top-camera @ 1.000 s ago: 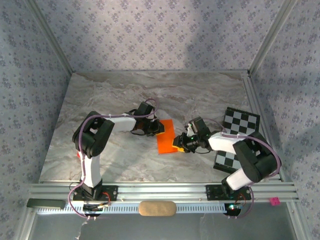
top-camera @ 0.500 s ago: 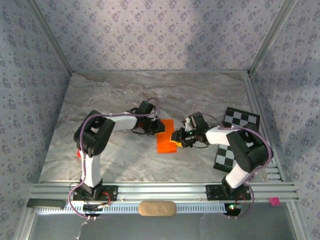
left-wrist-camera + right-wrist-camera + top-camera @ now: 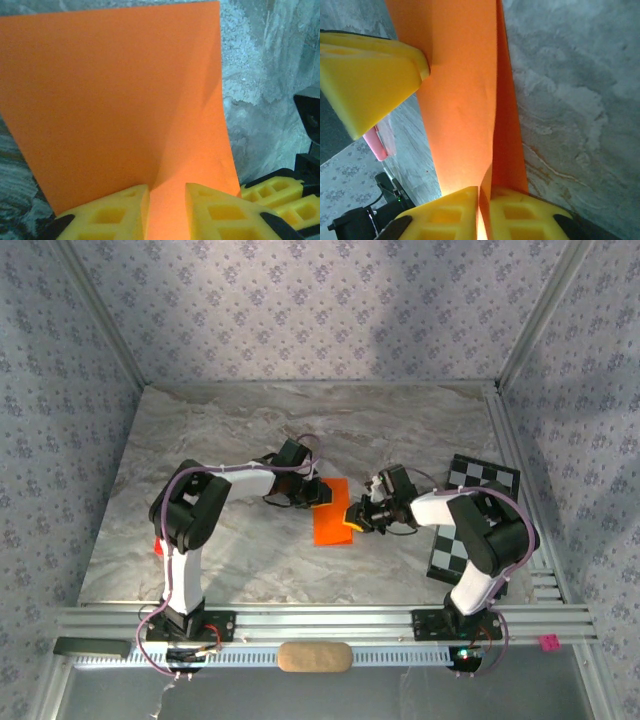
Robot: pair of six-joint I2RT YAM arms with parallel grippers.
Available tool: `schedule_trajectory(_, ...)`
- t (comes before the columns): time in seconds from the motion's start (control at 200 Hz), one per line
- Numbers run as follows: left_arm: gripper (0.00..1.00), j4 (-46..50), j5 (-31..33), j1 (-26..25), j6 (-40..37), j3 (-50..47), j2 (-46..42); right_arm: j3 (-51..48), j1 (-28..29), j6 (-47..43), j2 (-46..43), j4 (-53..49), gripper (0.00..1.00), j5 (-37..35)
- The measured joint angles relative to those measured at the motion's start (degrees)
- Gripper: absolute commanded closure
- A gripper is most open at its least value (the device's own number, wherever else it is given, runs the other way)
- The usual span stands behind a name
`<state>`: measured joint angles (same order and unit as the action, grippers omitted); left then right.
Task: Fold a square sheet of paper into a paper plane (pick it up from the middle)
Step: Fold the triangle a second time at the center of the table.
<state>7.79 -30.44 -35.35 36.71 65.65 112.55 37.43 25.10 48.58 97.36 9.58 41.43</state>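
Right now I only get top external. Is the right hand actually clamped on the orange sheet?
Observer: Not yet. In the right wrist view the right hand is still closing on the orange sheet, with its edge between the fingers.
Operator: Single layer there?
Observer: No. Two layers show at that edge, so the sheet is folded over there.
Operator: And the left hand?
Observer: In the left wrist view the left hand has its fingers apart, with the sheet lying under both of them.
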Motion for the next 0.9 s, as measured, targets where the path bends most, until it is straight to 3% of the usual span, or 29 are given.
schedule_trajectory(0.16, 0.52, -0.46, 1.84, -0.42, -1.40, -1.70, -3.61, -0.02, -0.11, 0.26, 0.04, 1.07, 0.96, -0.07)
schedule_trajectory(0.445, 0.50, -4.13, 9.88, -3.76, -5.07, -10.43, -17.49, -2.67, 0.13, 6.34, -1.75, 6.05, 0.98, -3.26)
schedule_trajectory(0.765, 0.50, -5.95, 16.17, -5.27, -7.06, -18.01, -22.77, -3.48, 2.40, 9.29, -3.61, 7.91, 0.80, -5.18)
schedule_trajectory(0.905, 0.51, -6.54, 16.83, -5.27, -7.56, -18.03, -23.23, -2.78, 1.99, 8.85, -3.30, 8.07, 0.79, -4.87)
